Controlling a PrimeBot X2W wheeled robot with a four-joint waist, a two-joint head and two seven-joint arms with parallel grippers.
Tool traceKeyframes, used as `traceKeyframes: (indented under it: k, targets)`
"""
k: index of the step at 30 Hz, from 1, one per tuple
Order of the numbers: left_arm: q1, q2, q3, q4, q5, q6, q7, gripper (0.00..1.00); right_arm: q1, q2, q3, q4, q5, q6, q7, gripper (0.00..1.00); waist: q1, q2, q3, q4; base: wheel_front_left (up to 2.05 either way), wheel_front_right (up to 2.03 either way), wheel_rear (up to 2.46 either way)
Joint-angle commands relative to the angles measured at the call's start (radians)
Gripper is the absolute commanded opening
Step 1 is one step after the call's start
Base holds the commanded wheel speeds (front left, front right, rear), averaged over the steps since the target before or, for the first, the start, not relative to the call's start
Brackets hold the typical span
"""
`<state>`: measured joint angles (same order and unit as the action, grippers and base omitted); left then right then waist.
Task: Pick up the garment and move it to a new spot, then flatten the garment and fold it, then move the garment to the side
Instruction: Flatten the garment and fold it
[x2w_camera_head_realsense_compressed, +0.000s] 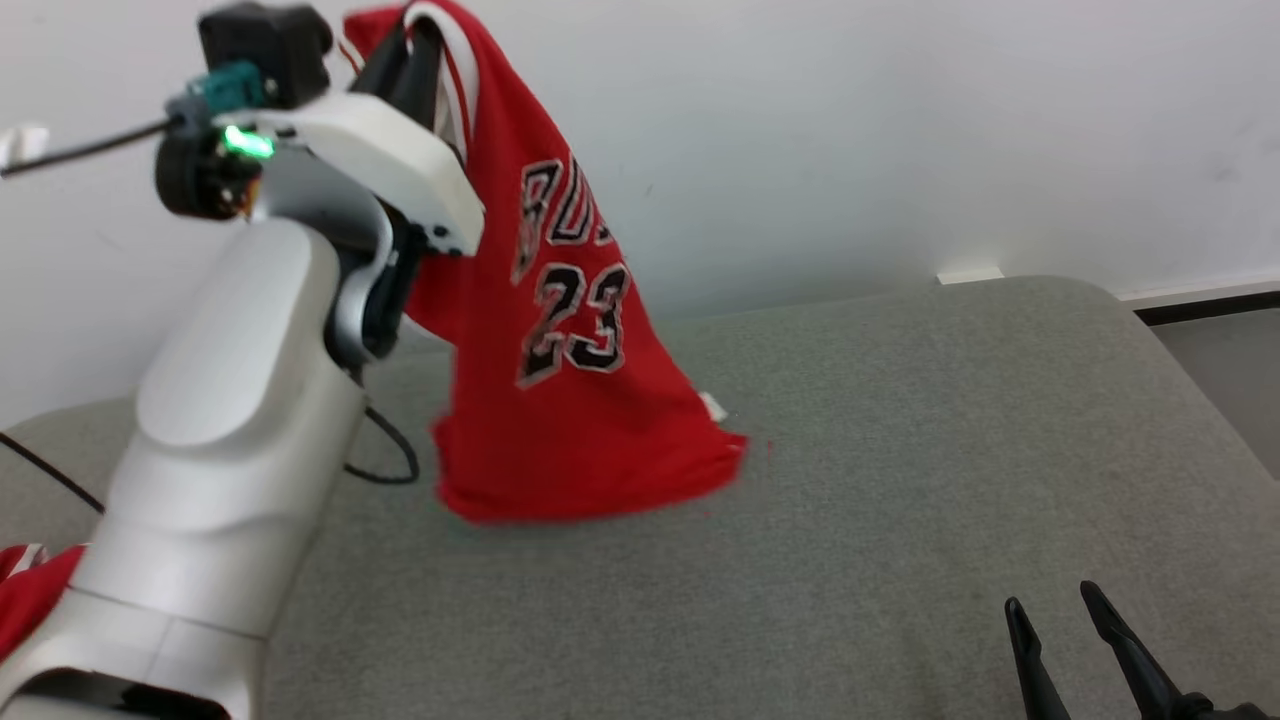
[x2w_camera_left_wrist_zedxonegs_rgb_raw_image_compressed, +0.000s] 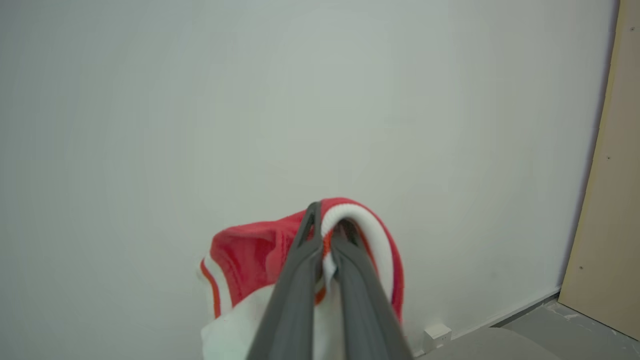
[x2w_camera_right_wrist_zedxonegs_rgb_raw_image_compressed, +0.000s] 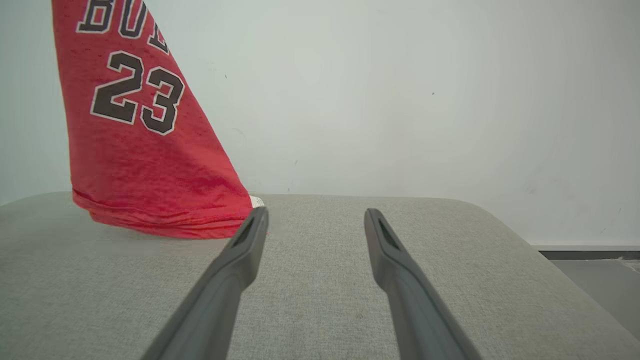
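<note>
Surroundings: grey fabric-covered bench (x2w_camera_head_realsense_compressed: 900, 480) ran up to a plain white wall (x2w_camera_head_realsense_compressed: 900, 120); thin black cable (x2w_camera_head_realsense_compressed: 412, 452) looped over the bench just beside the left arm (x2w_camera_head_realsense_compressed: 230, 450); scrap of red cloth (x2w_camera_head_realsense_compressed: 28, 590) at the lower-left edge of the head view, partly hidden by that arm; small white box (x2w_camera_left_wrist_zedxonegs_rgb_raw_image_compressed: 436, 334) at the wall's foot and a beige panel (x2w_camera_left_wrist_zedxonegs_rgb_raw_image_compressed: 612, 200) off to one side in the left wrist view.

Left arm: pale forearm rose from the lower left of the head view, wrist bent over with a green light lit on it, dark fingers pointing up the wall; left end effector (x2w_camera_head_realsense_compressed: 420, 25) was high above the bench, jaws pinched tight on the white-trimmed edge of a red sleeveless basketball jersey (x2w_camera_head_realsense_compressed: 570, 400) with a black "23".

Right end effector (x2w_camera_head_realsense_compressed: 1055, 605) sat low at the lower right, jaws wide apart, nothing between them, fingers aimed across the bench towards the wall.

Jersey hung straight down from the left end effector, number side facing the head camera; hem was low over the bench's far left part, blurred, so contact with the fabric could not be told; it was well apart from the right end effector.
</note>
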<state>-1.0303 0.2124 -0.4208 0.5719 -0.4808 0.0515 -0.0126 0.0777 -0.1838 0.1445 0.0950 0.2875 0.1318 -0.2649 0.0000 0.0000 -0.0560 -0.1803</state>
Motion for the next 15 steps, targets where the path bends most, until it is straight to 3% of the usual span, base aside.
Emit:
traceKeyframes:
  k: [1,7,15]
  targets:
    - [-0.025,0.008,-0.007,0.001,0.022,-0.009,0.007,0.0,-0.008,0.004,0.001,0.003,-0.001,-0.002,0.001,1.0,0.0,0.0,-0.003,-0.008,0.0,0.0,0.0]
    - [-0.052,0.003,-0.047,-0.01,0.024,-0.051,0.038,0.0,-0.011,0.013,0.001,0.006,0.002,-0.002,0.001,1.0,0.0,0.0,-0.005,-0.025,0.0,0.0,0.0]
    - [0.156,-0.106,-0.214,-0.063,0.006,-0.114,0.101,0.0,-0.018,0.014,0.004,0.004,0.005,-0.002,0.001,1.0,0.0,0.0,0.014,-0.045,0.0,0.0,0.0]
